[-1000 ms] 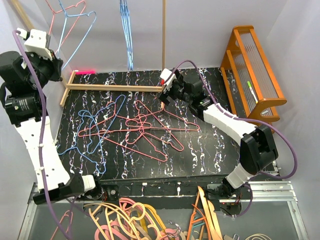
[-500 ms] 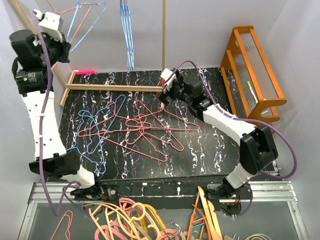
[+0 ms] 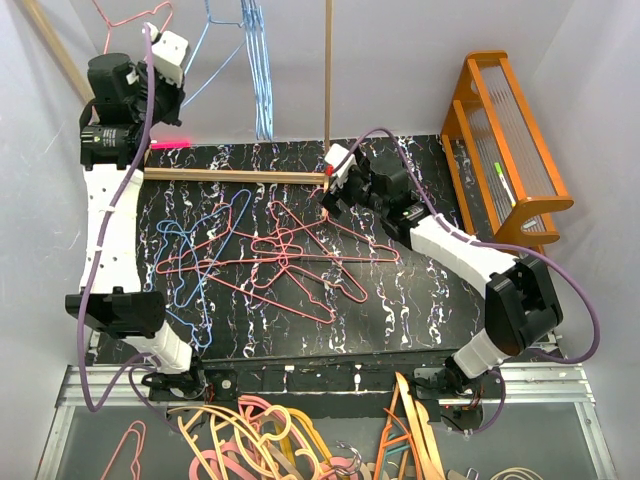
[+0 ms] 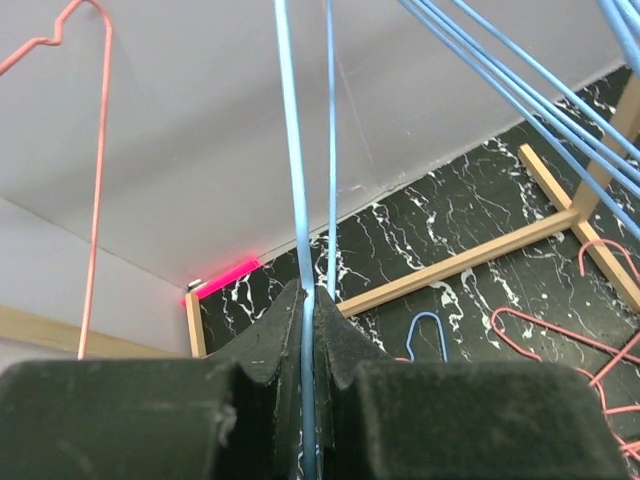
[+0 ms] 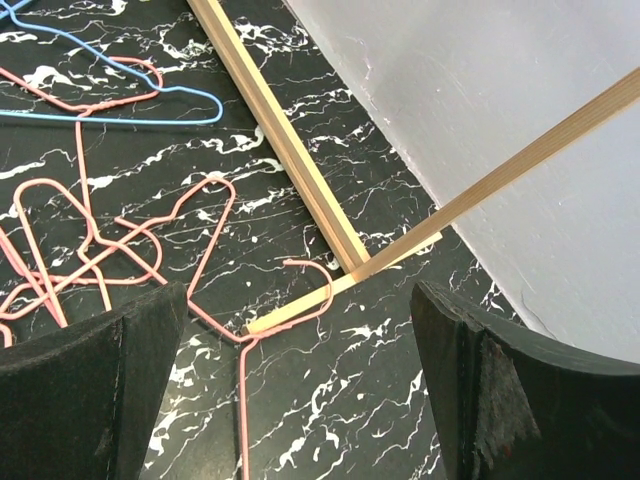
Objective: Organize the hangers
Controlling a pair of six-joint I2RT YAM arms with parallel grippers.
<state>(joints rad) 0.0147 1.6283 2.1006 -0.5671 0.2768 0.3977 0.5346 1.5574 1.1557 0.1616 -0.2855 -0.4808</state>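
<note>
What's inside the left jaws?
One light blue hanger wire, pinched in the shut left jaws and running up out of them. A thinner blue wire drops behind the pads; whether it is gripped too is covered.

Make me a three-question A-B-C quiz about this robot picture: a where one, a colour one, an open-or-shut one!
1. Where is the orange slatted wooden rack? A) right side of the black marbled table B) its left side C) its middle
2. What colour is the thin wire hanger in the left jaws? A) pink B) light blue C) cream
3. How are the right jaws? A) shut on a hanger B) wide open, empty C) shut on a stick
Answers: 1 A, the top view shows it on the right. 2 B, a blue wire runs between the shut jaws. 3 B, a wide gap shows between them.
</note>
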